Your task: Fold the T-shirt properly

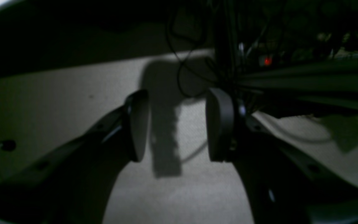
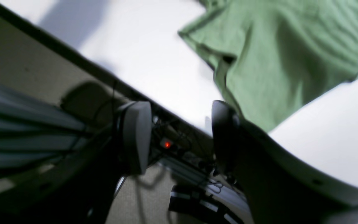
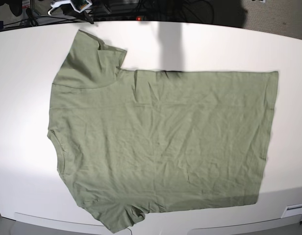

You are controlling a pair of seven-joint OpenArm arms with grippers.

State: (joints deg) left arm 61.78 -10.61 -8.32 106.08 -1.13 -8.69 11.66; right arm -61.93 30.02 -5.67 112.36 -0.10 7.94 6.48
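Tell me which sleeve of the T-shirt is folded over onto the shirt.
The far sleeve of the T-shirt, near the table back edge: its tip is turned over. The near sleeve lies rumpled.

This looks like a robotics lab or a test room. A wide white table with a smooth top [image 3: 224, 46] fills the base view. Behind its far edge hang loose black cables [image 3: 190, 10] near a small red indicator light [image 3: 138, 18]. Under the table there is grey carpet floor [image 1: 182, 193] and grey metal rails [image 1: 306, 81].
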